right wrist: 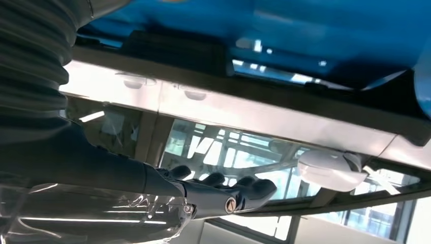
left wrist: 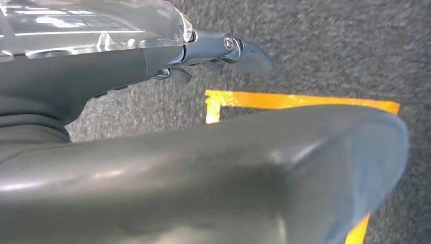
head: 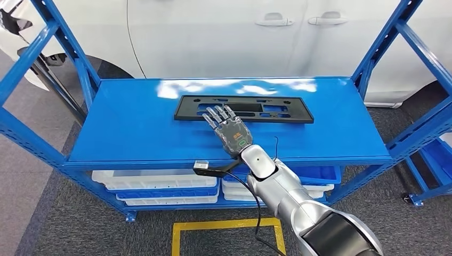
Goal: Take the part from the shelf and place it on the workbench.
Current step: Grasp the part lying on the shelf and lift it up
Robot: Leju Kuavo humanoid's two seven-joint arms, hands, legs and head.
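**Part flat on shelf, right hand spread over its near edge**

Part [head: 244, 108], a long black frame with cut-outs, lies flat on the blue top shelf [head: 133, 128], toward the back and a little right of the middle. From left to right in the head view: a blue upright [head: 21, 64], the bare left third of the shelf, then the part, with the right hand [head: 230, 129] reaching in from below. Its fingers [head: 218, 114] are spread and straight, overlapping the part's near edge; whether they touch it cannot be told. White trays [head: 154, 181] sit on the lower level, and a white car [head: 224, 37] stands behind. Yellow tape [head: 226, 225] marks the carpet.

The left hand [left wrist: 218, 53] hangs over grey carpet, fingers slightly curled, holding nothing.
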